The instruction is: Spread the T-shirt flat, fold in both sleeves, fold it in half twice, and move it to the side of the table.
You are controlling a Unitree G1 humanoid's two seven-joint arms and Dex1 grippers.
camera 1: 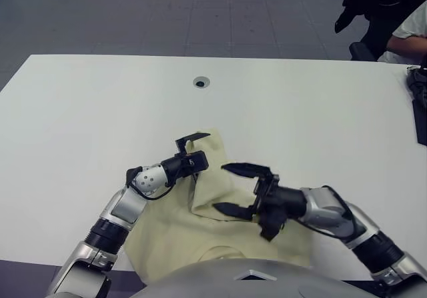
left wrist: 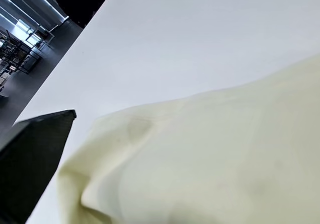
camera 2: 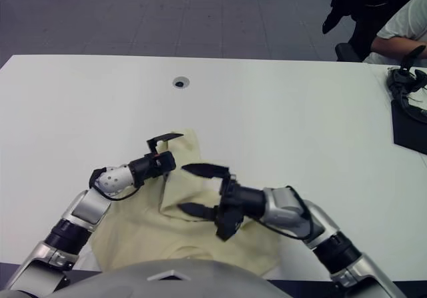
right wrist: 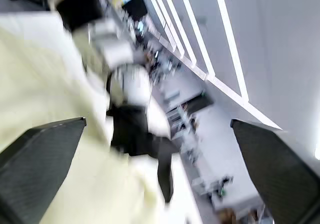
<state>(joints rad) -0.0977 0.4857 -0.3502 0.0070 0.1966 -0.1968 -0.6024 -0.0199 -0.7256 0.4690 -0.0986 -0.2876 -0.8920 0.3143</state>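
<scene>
A pale yellow T-shirt (camera 1: pixel 220 208) lies rumpled at the near edge of the white table (camera 1: pixel 300 111), with one folded flap reaching up to a corner near the middle. My left gripper (camera 1: pixel 196 149) hovers open at that far corner, over the shirt's left edge; one of its dark fingers (left wrist: pixel 30 159) shows beside the cloth (left wrist: pixel 225 154). Over the shirt's middle, my right gripper (camera 1: pixel 235 190) is wide open and points left with nothing between its fingers. From the right wrist view the left gripper (right wrist: pixel 135 129) appears ahead over the yellow cloth (right wrist: pixel 45 98).
A round cable hole (camera 1: pixel 201 82) sits in the table's far middle. Black gear (camera 2: pixel 408 108) lies at the table's right edge. A person sits beyond the far right corner. Bare tabletop stretches left, right and beyond the shirt.
</scene>
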